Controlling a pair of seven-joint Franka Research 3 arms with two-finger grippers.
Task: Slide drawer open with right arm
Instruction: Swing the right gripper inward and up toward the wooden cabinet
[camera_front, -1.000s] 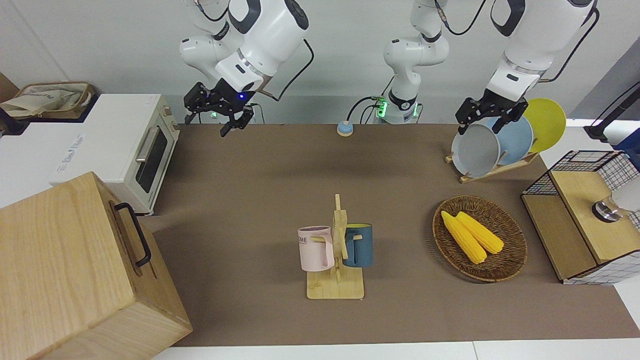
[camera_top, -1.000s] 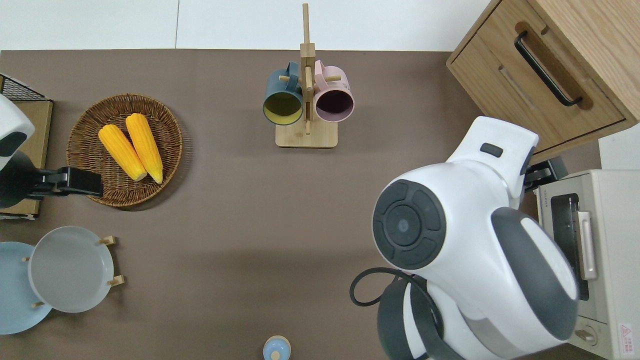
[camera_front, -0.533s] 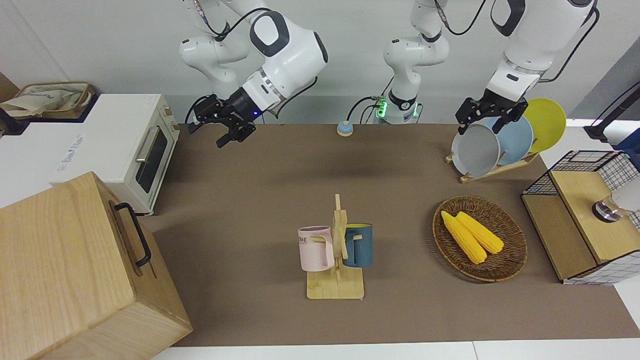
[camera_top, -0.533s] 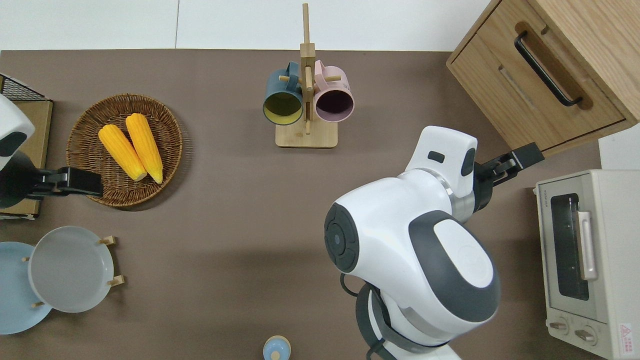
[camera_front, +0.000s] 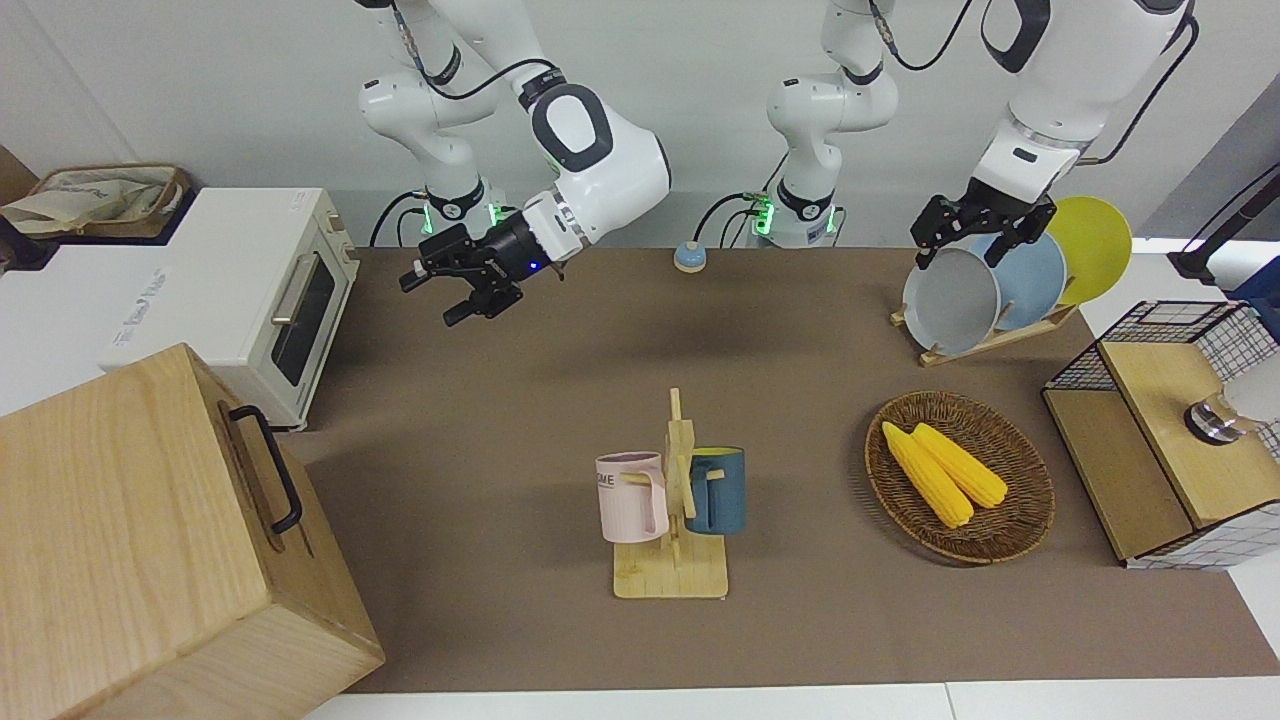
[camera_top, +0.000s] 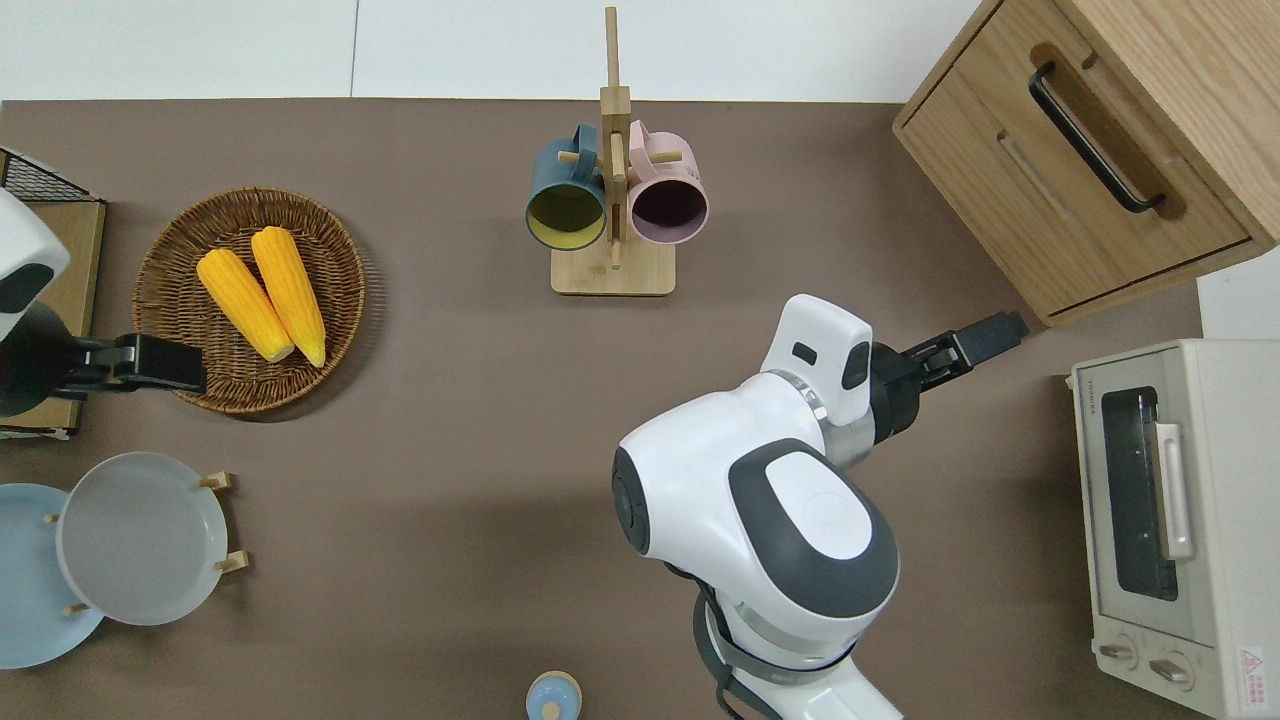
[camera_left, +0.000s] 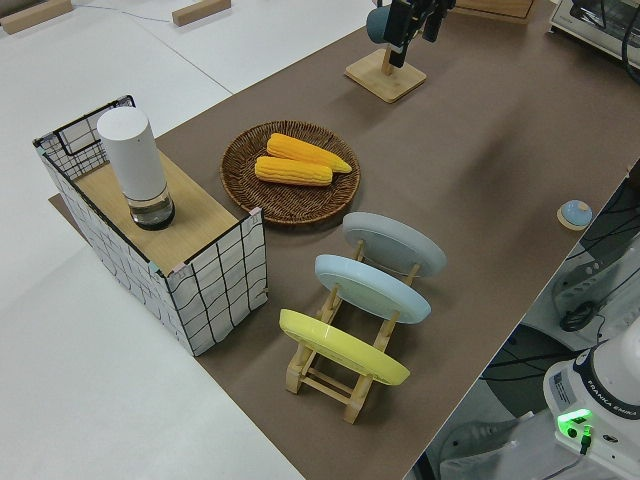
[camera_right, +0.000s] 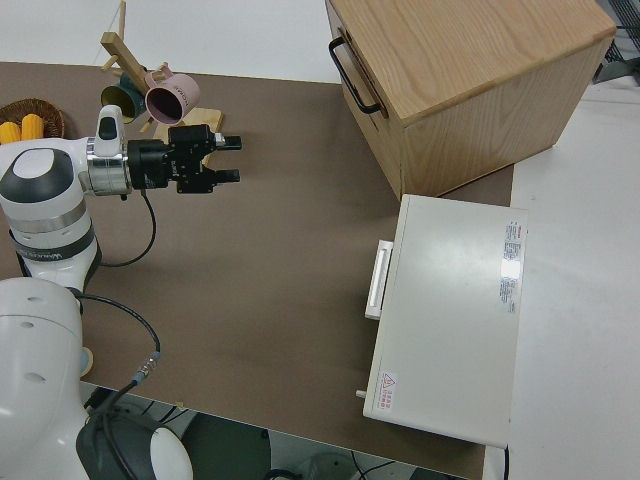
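Hovering open right tool (camera_right: 229, 160), drawer (camera_top: 1075, 180) shut

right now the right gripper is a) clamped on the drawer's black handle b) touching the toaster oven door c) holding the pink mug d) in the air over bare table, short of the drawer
d: the right gripper is open over bare brown table, apart from the drawer and its black handle; it touches neither the toaster oven nor the pink mug.
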